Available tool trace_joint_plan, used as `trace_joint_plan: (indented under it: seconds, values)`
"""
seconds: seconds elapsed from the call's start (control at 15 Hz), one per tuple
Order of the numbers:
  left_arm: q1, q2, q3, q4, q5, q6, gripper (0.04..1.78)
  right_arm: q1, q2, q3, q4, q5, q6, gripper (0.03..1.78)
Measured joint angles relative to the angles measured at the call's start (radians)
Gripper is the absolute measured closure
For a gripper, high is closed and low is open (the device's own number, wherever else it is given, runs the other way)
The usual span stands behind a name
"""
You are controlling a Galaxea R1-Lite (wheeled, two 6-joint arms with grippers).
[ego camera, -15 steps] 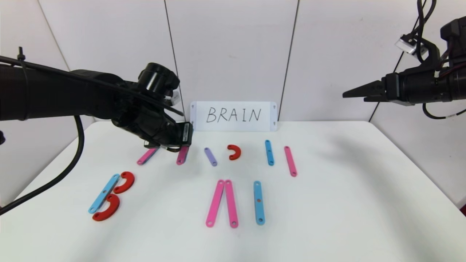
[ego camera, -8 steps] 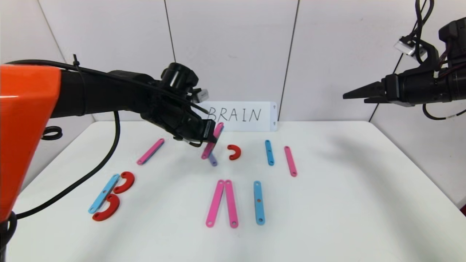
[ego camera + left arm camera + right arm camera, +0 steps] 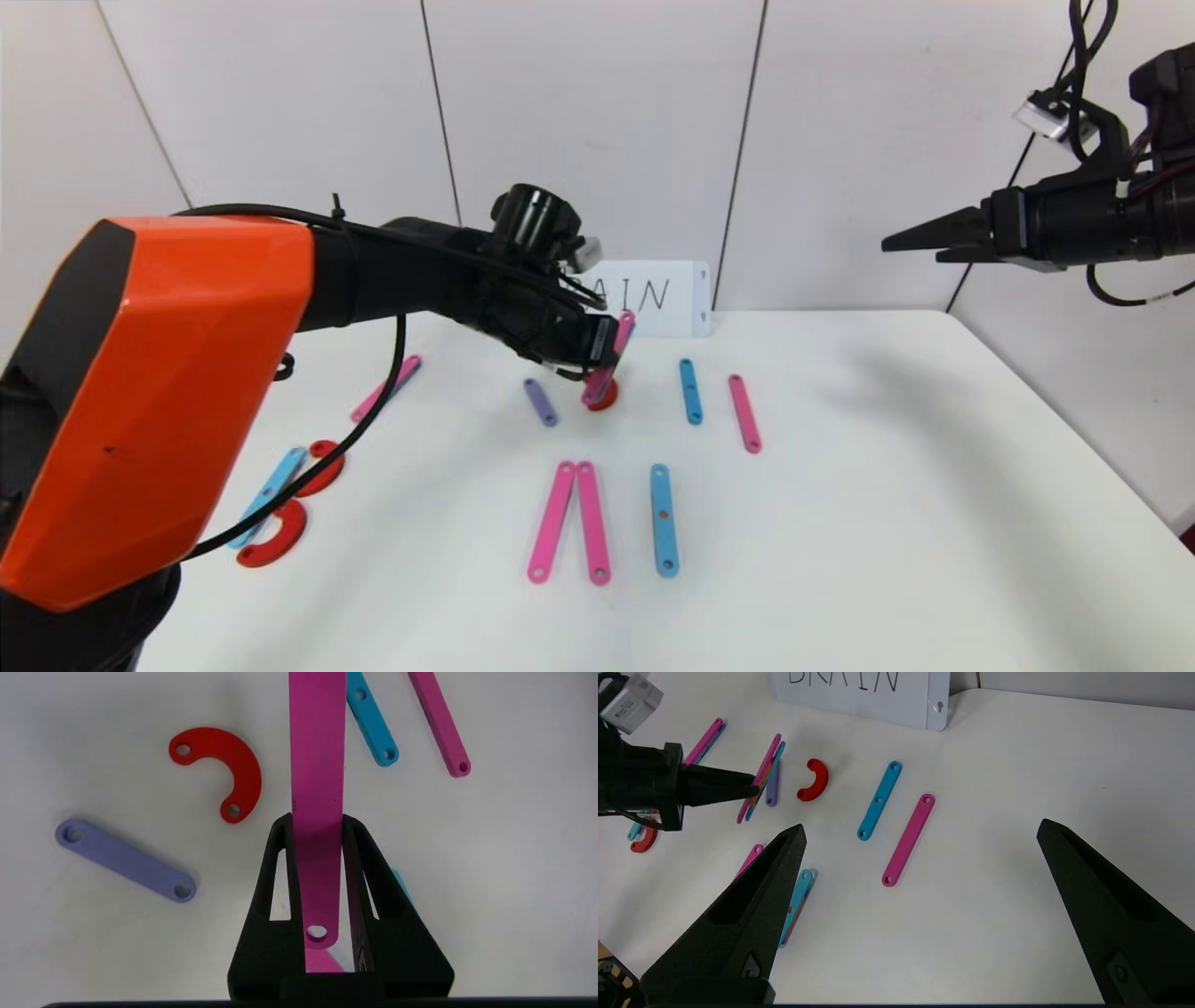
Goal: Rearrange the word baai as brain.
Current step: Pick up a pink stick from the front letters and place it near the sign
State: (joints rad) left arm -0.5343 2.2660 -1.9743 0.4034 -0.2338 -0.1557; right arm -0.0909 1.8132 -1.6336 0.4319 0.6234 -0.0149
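Observation:
My left gripper (image 3: 607,347) is shut on a pink strip (image 3: 317,742) and holds it tilted above the table, just over the red half-ring (image 3: 233,772) in the back row. A purple strip (image 3: 540,401) lies left of that ring, and a blue strip (image 3: 690,391) and a pink strip (image 3: 744,413) lie to its right. Another pink strip (image 3: 385,387) lies at the back left. The B, a blue strip (image 3: 271,485) with two red half-rings (image 3: 275,539), sits at the front left. My right gripper (image 3: 922,826) hangs open, high at the right.
Two pink strips (image 3: 569,523) touching at their far ends and a blue strip (image 3: 664,520) lie at the front centre. The white BRAIN card (image 3: 667,299) stands against the back wall, half hidden by my left arm. The table's right third (image 3: 934,485) is bare.
My left arm has swung to the right with the pink strip, from the back left to above the red half-ring. The right arm has not moved.

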Motion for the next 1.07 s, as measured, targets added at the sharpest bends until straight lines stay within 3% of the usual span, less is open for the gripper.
trace_joint_plan:
  seconds: [0.4, 0.73, 1.07]
  values:
    - [-0.042, 0.078, 0.008, -0.098, 0.014, -0.020, 1.52, 0.000, -0.001, 0.000, 0.000, 0.000, 0.000, 0.08]
    - [-0.080, 0.133, 0.002, -0.152, 0.112, -0.059, 1.52, 0.000, -0.001, 0.001, -0.001, 0.000, 0.000, 0.08]
    - [-0.097, 0.163, 0.001, -0.171, 0.119, -0.092, 1.52, 0.000, -0.001, 0.001, -0.001, 0.000, 0.000, 0.08]
